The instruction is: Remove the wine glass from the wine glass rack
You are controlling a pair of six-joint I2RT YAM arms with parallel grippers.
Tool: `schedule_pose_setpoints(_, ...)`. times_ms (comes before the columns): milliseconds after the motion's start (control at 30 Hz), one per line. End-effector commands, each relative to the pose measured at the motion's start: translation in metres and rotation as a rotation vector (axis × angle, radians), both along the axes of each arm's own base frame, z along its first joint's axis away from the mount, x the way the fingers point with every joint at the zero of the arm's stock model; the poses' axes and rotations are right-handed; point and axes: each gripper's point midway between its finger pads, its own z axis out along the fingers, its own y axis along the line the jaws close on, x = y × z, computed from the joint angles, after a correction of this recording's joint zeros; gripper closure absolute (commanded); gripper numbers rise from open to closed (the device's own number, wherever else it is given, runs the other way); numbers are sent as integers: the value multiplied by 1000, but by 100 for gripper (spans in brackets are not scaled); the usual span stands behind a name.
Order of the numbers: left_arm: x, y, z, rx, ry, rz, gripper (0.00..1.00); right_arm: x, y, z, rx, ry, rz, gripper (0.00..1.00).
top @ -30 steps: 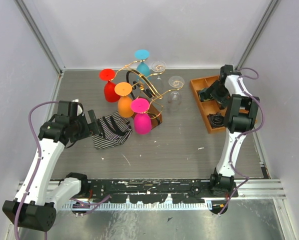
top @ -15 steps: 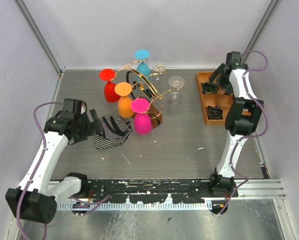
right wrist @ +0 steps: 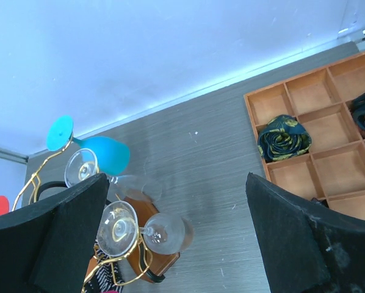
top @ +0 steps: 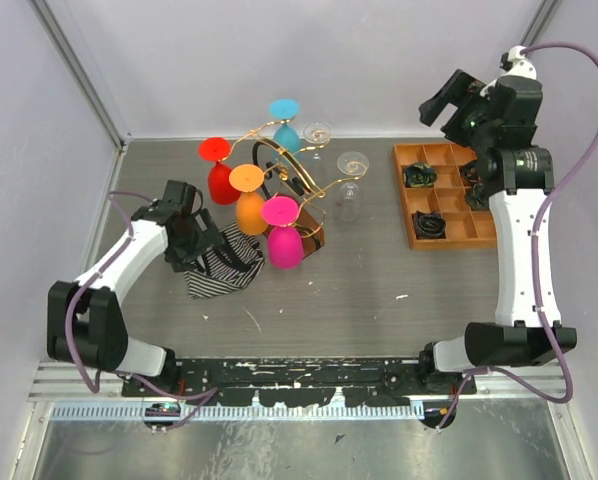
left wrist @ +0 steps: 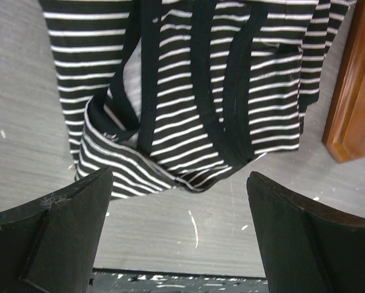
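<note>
Left gripper [top: 201, 243] hovers above a striped cloth [top: 224, 262]; right gripper [top: 439, 103] hangs raised by the tray [top: 466, 226]; the wine glass rack [top: 306, 214] stands between, clear wine glass [top: 349, 195] hooked on. Left wrist: fingers [left wrist: 54, 238] wide apart, empty. Right wrist: likewise.

**Both pincers gape, one low and one high**

Your left arm [top: 129, 255] reaches forward from its base and bends inward, its wrist tipped so the left pincer [top: 204, 243] points down and toward the middle. In the left wrist view the left pincer [left wrist: 179, 207] has its two dark fingers [left wrist: 66, 213] set wide apart with nothing gripped between them.

Your right arm [top: 519, 250] stands tall, its long link rising nearly straight from the base, with the wrist folded over at the top. The right pincer [top: 441, 100] sits high and aims leftward. In the right wrist view the right pincer [right wrist: 176, 226] is likewise spread wide, and it holds nothing.
</note>
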Motion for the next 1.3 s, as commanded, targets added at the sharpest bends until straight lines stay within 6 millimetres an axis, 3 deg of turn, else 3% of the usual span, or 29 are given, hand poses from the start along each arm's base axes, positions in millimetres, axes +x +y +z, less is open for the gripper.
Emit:
schedule_pose_setpoints(0,34,-15,-1,-52,-82,36,2,-4,3,2,-36,-6,59,0)
schedule_pose_setpoints(233,44,-32,-33,-64,-17,30,2,-8,7,3,-41,4,85,0)
schedule_pose_setpoints(333,40,-29,-51,-23,73,54,2,-9,8,-2,-35,17,86,0)
schedule_pose_setpoints(433,31,-13,-66,77,191,69,2,-11,7,-6,-44,27,85,0)
schedule_pose_setpoints(600,17,35,-80,108,302,226,2,-16,3,-2,-72,18,75,0)
schedule_pose_setpoints(833,16,136,-67,86,280,533,2,-18,4,-2,-67,13,81,0)
schedule_pose_setpoints(1067,8,223,-67,36,287,796,2,-21,6,-4,-70,13,92,0)
schedule_pose_setpoints(1267,5,260,-44,87,231,893,2,-20,13,-5,-53,21,133,0)
